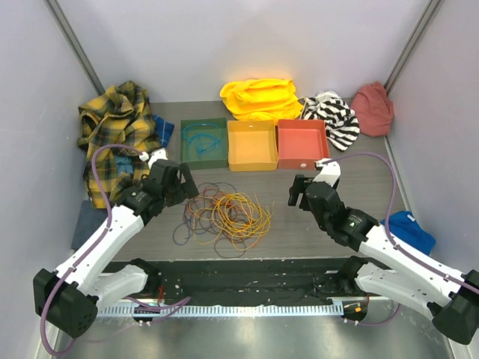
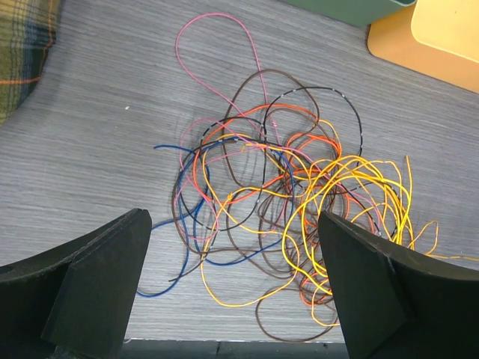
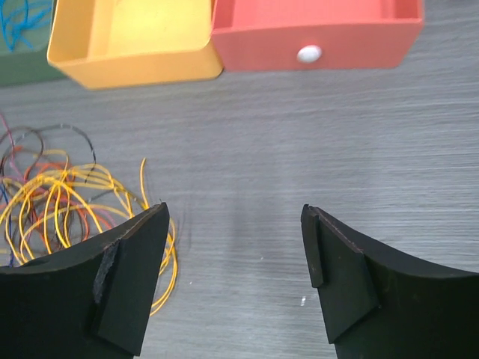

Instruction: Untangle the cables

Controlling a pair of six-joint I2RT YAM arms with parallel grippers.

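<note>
The cables (image 1: 224, 213) are lying tangled on the table (image 1: 292, 228), just in front of the orange tray (image 1: 251, 166). The left pincer (image 1: 182, 182) is hovering wide open over them. The right pincer (image 1: 298, 191) is gaping open beside them, gripping nothing.

Grey table (image 1: 288, 228), pale, seemingly lilac walls (image 1: 224, 41)

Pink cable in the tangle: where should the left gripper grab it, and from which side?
Grip the pink cable on its free loop: it sticks out of the cables on the far side and lies alone on the table, nothing crossing it. Probably best to come straight down with the open left gripper, jaws across the strand; nearer the bunch you'd pinch neighbours.
</note>
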